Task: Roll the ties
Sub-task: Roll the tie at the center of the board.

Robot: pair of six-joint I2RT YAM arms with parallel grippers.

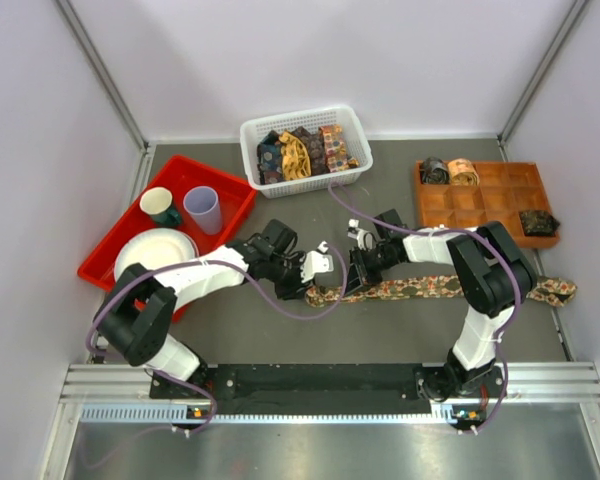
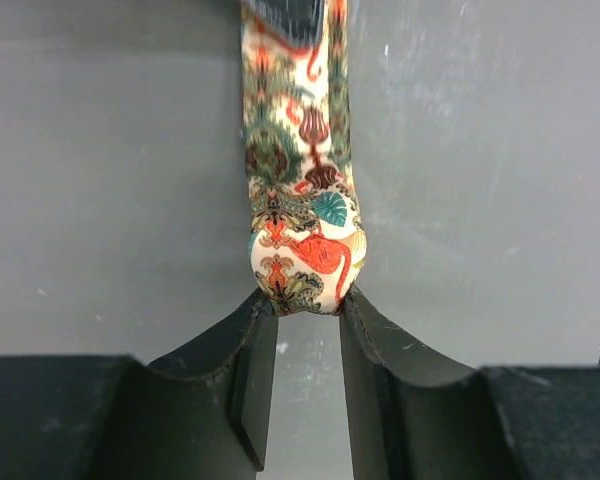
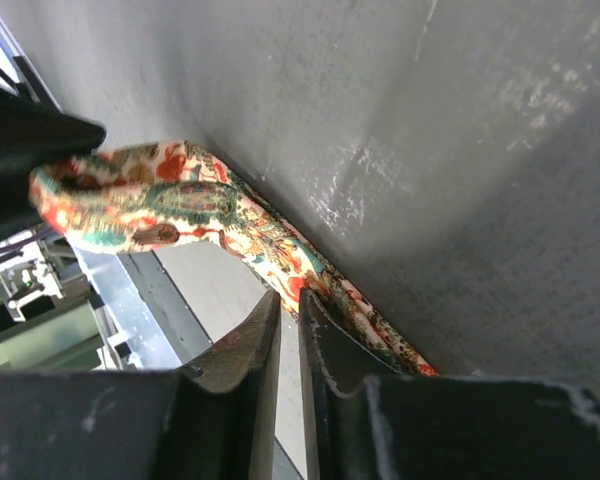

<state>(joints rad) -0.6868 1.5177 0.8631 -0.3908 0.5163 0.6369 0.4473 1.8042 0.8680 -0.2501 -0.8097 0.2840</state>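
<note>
- Tie (image 1: 450,288) — tan, with orange-red motifs — is laid flat along the grey table (image 1: 380,335), its far end lying near the right-hand wall.
- More ties (image 1: 300,150) are heaped unrolled in the white basket (image 1: 352,128) at the back; three finished coils (image 1: 450,172) are seen in the orange divided tray (image 1: 480,208) on the right.
- Left gripper (image 2: 305,300) is clamped by its fingertips on the tie's doubled-over end (image 2: 305,262), where a roll is judged to be starting.
- Right gripper (image 3: 288,297), jaws all but together, is set against the strip just beside that end; whether cloth is nipped cannot be told.
- Fabric is judged light, limp and slick — best taken at the edges of the folded tip and kept taut, lest the coil spring loose.
</note>
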